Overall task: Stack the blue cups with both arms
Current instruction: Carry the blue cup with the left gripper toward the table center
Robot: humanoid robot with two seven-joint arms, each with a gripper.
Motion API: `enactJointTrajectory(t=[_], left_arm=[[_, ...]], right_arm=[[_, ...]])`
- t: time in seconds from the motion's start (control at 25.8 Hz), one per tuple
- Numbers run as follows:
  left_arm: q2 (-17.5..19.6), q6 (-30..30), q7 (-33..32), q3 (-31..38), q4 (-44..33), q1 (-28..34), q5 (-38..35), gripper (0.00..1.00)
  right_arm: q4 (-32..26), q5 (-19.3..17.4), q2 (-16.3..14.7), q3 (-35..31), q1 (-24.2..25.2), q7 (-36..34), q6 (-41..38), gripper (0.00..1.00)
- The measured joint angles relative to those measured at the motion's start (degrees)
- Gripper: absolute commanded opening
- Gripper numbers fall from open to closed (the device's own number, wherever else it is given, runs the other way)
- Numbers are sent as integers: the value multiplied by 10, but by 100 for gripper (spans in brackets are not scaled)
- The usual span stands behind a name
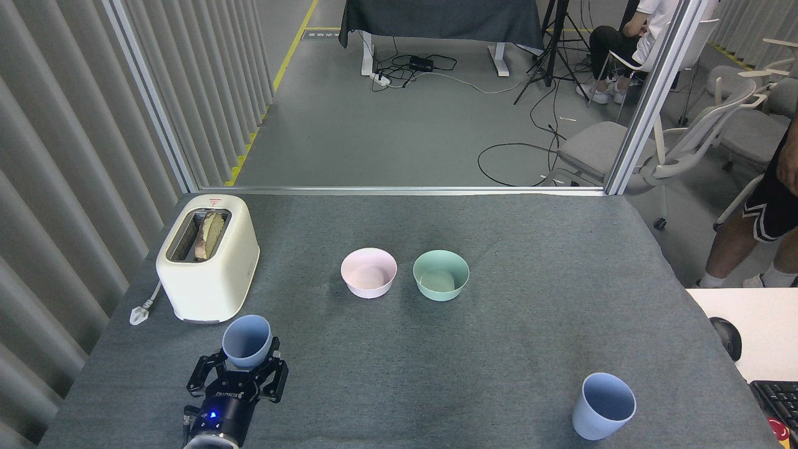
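Observation:
One blue cup (247, 340) is at the near left, just in front of the toaster, its mouth facing me. My left gripper (243, 369), black with a small blue light, comes up from the bottom edge and its fingers are shut around the cup's lower body. The other blue cup (603, 406) stands upright and alone on the grey table (436, 362) at the near right. My right arm and gripper are out of view.
A cream toaster (209, 257) with bread in its slot stands at the left, its plug lying beside it. A pink bowl (368, 272) and a mint-green bowl (441, 275) sit side by side mid-table. A person's legs (770, 212) are past the right edge, by a white desk (760, 312).

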Motion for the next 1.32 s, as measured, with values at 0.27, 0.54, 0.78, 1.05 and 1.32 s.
enactJointTrajectory(t=[0.27,0.54,0.78,1.05,1.32], left_arm=[[-40,-14,-3,-163,-68,16,-39,67],[-85,3,-3,-234,-34,30,-137,67],[-89,8,-3,-223,-9,29,-140,72],[-90,5,-3,-219,16,26,-106,94],[-89,10,-3,-218,13,29,-99,100]], right_arm=[[0,0,0,2,0,-1,1,100],[0,0,-1,3,5,-2,7,100],[0,0,-1,5,8,-1,8,100],[0,0,-1,4,8,-1,8,100],[0,0,-1,5,9,2,8,100]])
